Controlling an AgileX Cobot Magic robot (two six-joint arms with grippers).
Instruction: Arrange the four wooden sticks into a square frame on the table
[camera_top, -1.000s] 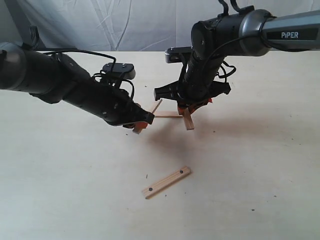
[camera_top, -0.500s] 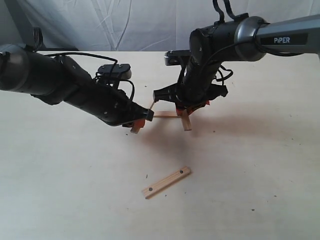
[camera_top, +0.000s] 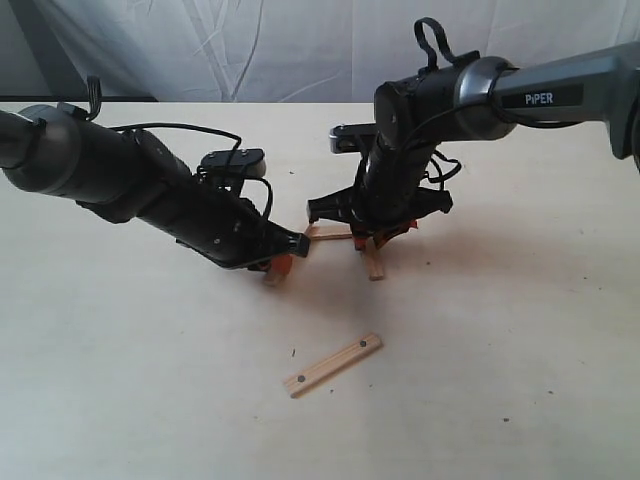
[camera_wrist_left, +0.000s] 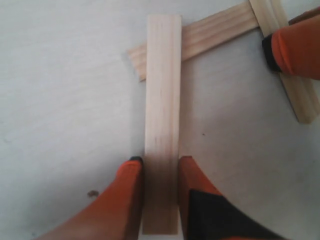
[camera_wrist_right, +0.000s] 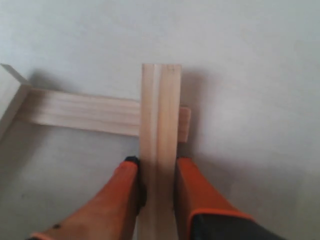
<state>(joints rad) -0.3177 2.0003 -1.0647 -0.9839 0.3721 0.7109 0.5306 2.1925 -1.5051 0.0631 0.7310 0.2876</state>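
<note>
The pale surface (camera_top: 520, 380) carries a square that looks about three-quarters built. The left end effector (camera_wrist_left: 160, 167) grips one side stick (camera_wrist_left: 162, 100), and the right end effector (camera_wrist_right: 156, 167) grips the opposite stick (camera_wrist_right: 161, 95). Both cross the ends of a cross stick (camera_wrist_right: 85, 115). Of four sticks, the fourth stick (camera_top: 332, 365) lies well apart, unplaced.

A white cloth backdrop (camera_top: 250, 50) (creased) hangs behind, shadowed at its left.
</note>
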